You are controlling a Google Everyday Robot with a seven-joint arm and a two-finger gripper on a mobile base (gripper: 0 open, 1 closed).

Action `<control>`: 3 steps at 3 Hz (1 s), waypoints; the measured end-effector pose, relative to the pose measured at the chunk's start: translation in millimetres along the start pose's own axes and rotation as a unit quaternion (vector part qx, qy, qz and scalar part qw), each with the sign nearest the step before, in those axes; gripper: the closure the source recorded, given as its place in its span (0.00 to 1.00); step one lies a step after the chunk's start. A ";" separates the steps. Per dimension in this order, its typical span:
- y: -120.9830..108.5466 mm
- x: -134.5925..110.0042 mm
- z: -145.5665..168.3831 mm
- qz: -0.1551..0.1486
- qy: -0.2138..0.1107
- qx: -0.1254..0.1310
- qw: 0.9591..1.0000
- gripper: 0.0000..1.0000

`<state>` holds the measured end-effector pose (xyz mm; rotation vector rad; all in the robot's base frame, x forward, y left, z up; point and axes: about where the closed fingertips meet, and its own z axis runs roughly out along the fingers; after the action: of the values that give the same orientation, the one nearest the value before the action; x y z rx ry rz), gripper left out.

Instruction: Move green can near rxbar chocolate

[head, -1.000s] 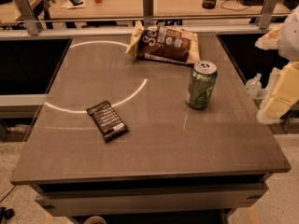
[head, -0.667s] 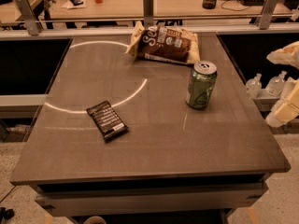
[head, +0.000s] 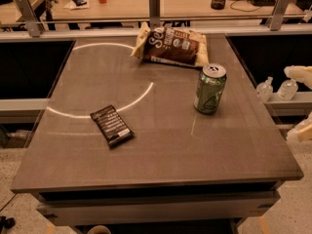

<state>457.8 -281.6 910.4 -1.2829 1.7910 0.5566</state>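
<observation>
Camera view: the green can (head: 210, 89) stands upright on the grey-brown table (head: 161, 155), silver top and pull tab showing. It has pale markings on the side, but I can't read any of them.

Taking the can as the reference, the rxbar chocolate (head: 111, 126) lies flat well off to its left and a bit nearer the camera, so the two are clearly apart. There's white lettering on the dark wrapper, too small to make out.

Just behind the can, slightly left, is a brown-and-cream chip bag (head: 171, 46). Its big pale letters look like "SO" and the rest is unreadable.

A thin white arc (head: 141, 92) curves across the tabletop between the can and the bar.

The gripper (head: 302, 103) sits out past the table's edge to the can's right, only partly in frame and touching nothing. It's open.

Two small clear bottles (head: 265, 88) stand near it.
</observation>
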 end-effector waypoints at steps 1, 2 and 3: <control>11.7 -10.0 2.6 0.014 -0.091 -0.002 0.996 0.00; 19.7 -10.2 12.5 0.034 -0.141 0.001 0.989 0.00; 17.6 -0.6 29.1 0.063 -0.152 0.031 0.986 0.00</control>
<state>452.6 -252.9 893.0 -0.9877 1.6248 0.7200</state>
